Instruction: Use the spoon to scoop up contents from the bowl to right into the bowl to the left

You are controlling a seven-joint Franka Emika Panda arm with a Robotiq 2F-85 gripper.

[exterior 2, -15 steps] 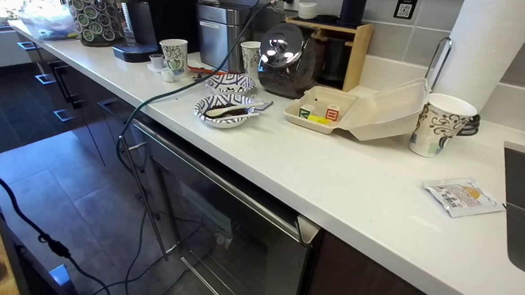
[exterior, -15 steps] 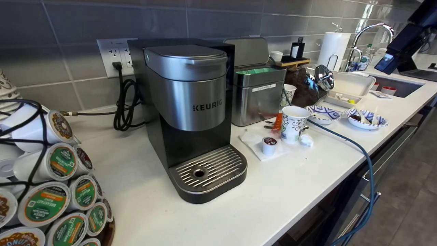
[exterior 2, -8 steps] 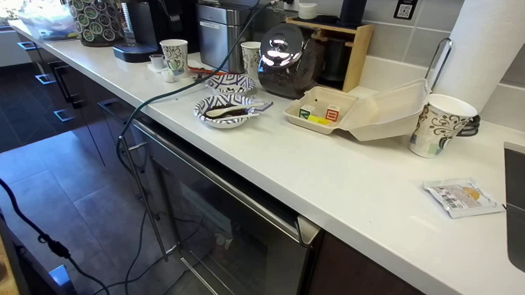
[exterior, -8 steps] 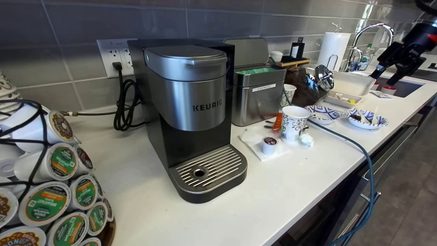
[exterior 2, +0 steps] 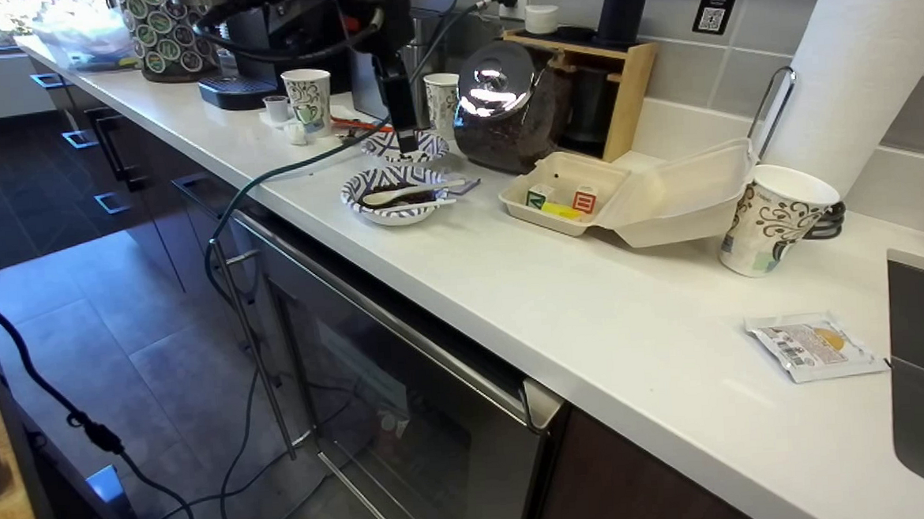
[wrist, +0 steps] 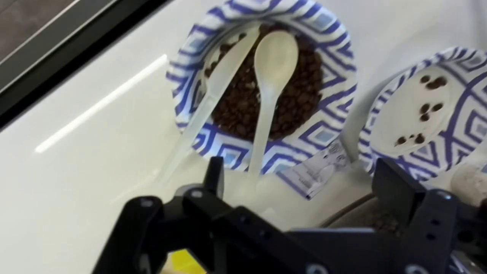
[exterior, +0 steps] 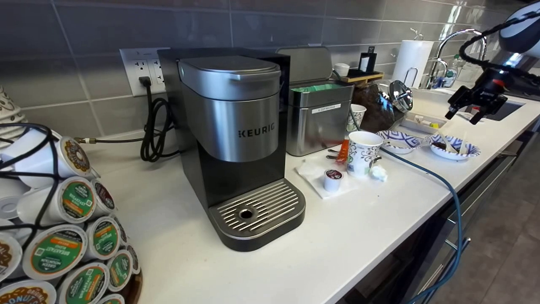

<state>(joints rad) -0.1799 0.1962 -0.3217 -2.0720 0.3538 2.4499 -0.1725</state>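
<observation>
The white countertop [exterior 2: 559, 310] runs beneath the landmark, a round white paper bowl [wrist: 323, 131] with a blue geometric pattern, called the full bowl here. The black-and-silver Keurig coffee machine [exterior: 236, 135] stands well apart from the full bowl. The white-and-black robot arm [exterior: 521, 31] reaches toward the full bowl, and here is the change: over the last second its black two-finger gripper [wrist: 302, 177] has swung nearer the full bowl, while that bowl and what it holds lie unmoved. Its jaws are spread wide, with nothing between them. For the task this reads as the approach, no grasp made yet.

A matching blue-patterned paper bowl [wrist: 475, 110] sits just beside the full bowl and, going by the task, is the one to be filled. Inside the full bowl, a pale plastic knife [wrist: 224, 72] lies with its handle out over the rim. Next to it, the off-white plastic spoon [wrist: 268, 101] rests with its handle crossing the full bowl's rim on the gripper's side; that end is likely the natural hold, though the knife could be caught along with it. A small white-and-purple printed packet [wrist: 314, 173] lies just beside the full bowl. Smallest are the dark brown beans [wrist: 243, 110], plentiful in the full bowl; only a few are scattered in the matching one, so scooping seems barely begun, if at all.
</observation>
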